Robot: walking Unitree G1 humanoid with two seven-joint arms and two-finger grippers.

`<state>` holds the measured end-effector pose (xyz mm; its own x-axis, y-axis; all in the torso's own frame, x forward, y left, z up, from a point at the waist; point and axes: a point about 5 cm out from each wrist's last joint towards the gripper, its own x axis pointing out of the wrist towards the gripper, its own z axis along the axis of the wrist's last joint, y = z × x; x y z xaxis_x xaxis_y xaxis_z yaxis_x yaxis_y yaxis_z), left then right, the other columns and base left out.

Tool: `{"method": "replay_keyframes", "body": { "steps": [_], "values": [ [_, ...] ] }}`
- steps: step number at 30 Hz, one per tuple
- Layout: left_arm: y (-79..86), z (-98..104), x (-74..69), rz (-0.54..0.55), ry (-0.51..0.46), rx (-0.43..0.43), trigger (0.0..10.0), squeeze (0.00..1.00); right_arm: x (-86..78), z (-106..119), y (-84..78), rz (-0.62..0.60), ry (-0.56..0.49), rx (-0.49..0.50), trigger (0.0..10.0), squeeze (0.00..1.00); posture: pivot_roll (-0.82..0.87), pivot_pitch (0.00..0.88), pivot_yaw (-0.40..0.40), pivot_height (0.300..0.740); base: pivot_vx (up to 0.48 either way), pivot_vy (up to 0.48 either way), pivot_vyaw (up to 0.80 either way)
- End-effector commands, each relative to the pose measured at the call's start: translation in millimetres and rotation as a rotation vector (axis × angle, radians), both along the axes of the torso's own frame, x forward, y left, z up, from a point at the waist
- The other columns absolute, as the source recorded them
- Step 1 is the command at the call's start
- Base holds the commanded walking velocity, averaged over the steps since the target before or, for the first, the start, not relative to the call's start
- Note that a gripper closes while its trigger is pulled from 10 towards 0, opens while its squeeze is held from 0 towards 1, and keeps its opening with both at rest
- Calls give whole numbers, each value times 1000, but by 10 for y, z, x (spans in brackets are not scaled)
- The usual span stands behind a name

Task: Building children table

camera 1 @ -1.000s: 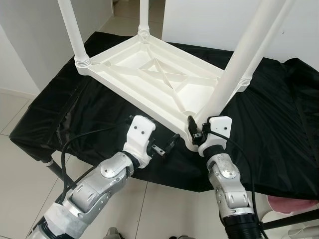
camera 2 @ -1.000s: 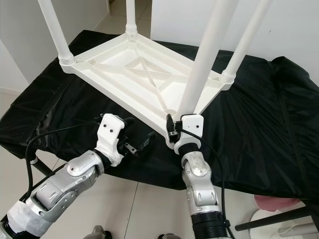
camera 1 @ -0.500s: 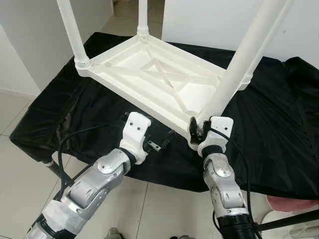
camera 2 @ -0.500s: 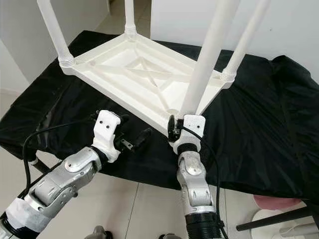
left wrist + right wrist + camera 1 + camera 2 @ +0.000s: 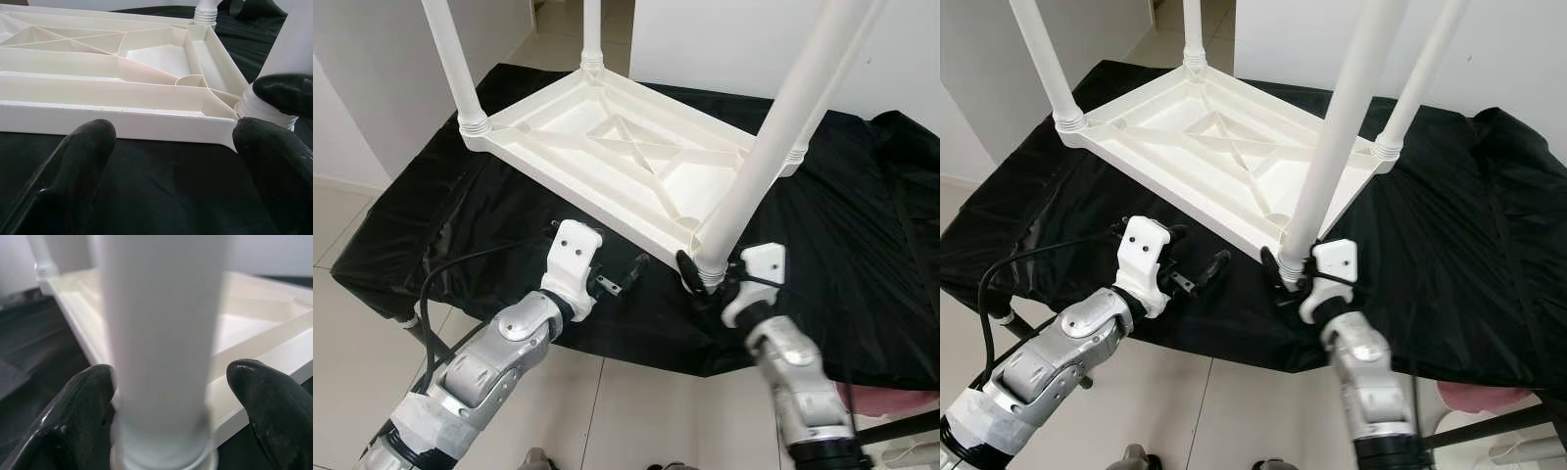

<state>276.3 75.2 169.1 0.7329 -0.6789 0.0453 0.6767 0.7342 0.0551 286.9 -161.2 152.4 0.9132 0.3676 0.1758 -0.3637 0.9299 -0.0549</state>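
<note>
Straddling the nearest leg (image 5: 759, 166) at five o'clock of the upturned children's table (image 5: 617, 157), the right pincer (image 5: 705, 284) gapes wide, left pincer (image 5: 625, 276) also wide alongside; a skewed squeeze could loosen that leg.

A black cloth (image 5: 862, 264) drapes the counter (image 5: 406, 318), wrinkled, hanging over its near edge. Pale floor tiles (image 5: 342, 323) lie below. A pink thing (image 5: 886, 399) sits at lower right.
</note>
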Motion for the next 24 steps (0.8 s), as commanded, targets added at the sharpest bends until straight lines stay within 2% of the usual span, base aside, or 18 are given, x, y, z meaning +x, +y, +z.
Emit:
{"method": "replay_keyframes", "body": {
  "steps": [1, 2, 3, 6, 8, 9, 10, 12, 13, 14, 24],
  "values": [
    [-98, -31, -112, -262, -5, 30, 10000, 0, 4, -25, 2, 40, 8, -8, 10000, 0, 29, 106, -19, 740, 0, 0, 0],
    [-112, -31, -117, -264, -4, 24, 10000, 0, 42, 0, -21, 90, 1, -35, 10000, 0, 29, 107, -24, 740, 0, 0, 0],
    [-112, -31, -117, -264, -4, 24, 10000, 0, 42, 0, -21, 90, 1, -35, 10000, 0, 29, 107, -24, 740, 0, 0, 0],
    [-170, -39, -145, -279, -5, 17, 10000, 0, 177, 53, -23, 229, 13, -66, 10000, 0, 26, 103, -26, 740, 0, 0, 0],
    [-170, -39, -145, -279, -5, 17, 10000, 0, 177, 53, -23, 229, 13, -66, 10000, 0, 26, 103, -26, 740, 0, 0, 0],
    [-192, -41, -151, -283, -4, 13, 10000, 0, 229, 53, -5, 258, 21, -85, 10000, 0, 26, 102, -26, 740, 0, 0, 0],
    [-219, -37, -155, -287, -4, 6, 10000, 0, 282, 26, 20, 281, 33, -113, 7765, 0, 27, 100, -29, 740, 0, 0, 0],
    [-219, -37, -155, -287, -4, 6, 10000, 0, 282, 26, 20, 281, 33, -113, 7765, 0, 27, 100, -29, 740, 0, 0, 0],
    [-242, -33, -158, -291, -6, 3, 10000, 0, 321, 1, 40, 297, 43, -135, 5529, 0, 31, 99, -31, 740, 0, 0, 0],
    [-260, -26, -159, -295, -8, -1, 10000, 0, 344, -28, 47, 312, 55, -140, 0, 0, 32, 98, -33, 740, 0, 0, 0],
    [-291, -30, -198, -307, -10, -4, 10000, 0, 347, -171, -60, 285, 106, -118, 0, 0, 43, 100, -41, 740, 0, 0, 0]
  ]
}}
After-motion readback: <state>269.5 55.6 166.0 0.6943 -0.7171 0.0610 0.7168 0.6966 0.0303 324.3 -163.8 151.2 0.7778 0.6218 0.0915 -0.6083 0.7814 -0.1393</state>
